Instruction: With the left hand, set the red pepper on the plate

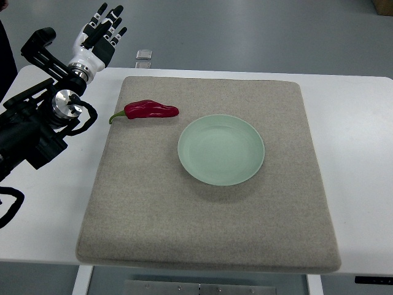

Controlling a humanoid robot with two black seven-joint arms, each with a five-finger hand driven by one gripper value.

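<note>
Left hand [101,31] hangs open past the desk [362,141] edge; red pepper [150,110] lies near the plate [221,149].

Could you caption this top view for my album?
Robot's open left hand hovers beyond a red pepper lying beside an empty green plate.

We see a mat [209,227] lying on the desk [356,172], covering most of its middle. On the mat, the plate [221,149] sits slightly right of centre. The pepper [147,110] lies on the mat to the plate's upper left, apart from it, near the mat's left edge. Our left robot hand [104,31] hangs beyond the desk's far left corner, well apart from the pepper.
</note>
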